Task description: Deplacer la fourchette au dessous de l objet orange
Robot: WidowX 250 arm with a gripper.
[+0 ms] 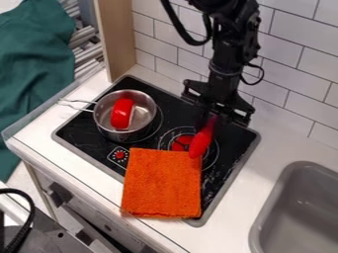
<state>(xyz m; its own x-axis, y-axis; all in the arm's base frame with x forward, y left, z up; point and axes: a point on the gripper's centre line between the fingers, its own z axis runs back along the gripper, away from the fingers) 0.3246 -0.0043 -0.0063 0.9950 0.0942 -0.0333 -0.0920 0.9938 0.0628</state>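
Red plastic utensil, presumably the fork though I can't make out tines from here: hangs tilted from the black two-finger gripper, which looks clamped on its upper end, over the right half of the black glass stovetop. Its free end overlaps the far right corner of the flat orange cloth; touching or just above, can't tell. Cloth lies across the stovetop's front edge, reaching its near corner. Step in hand, my read: carry, grasp made, placing still to do. Next move depends on "au dessous". If it means the near side, take the utensil over or around the cloth, past its front edge, and lower it there; room on the stovetop is tight, so it may land on the white counter. If it means underneath, the cloth's edge must be lifted first, awkward with the utensil in grip. Either way, keep enough height: a low pass could drag the cloth. Metal pot near the stovetop's left edge looks clear of that route.
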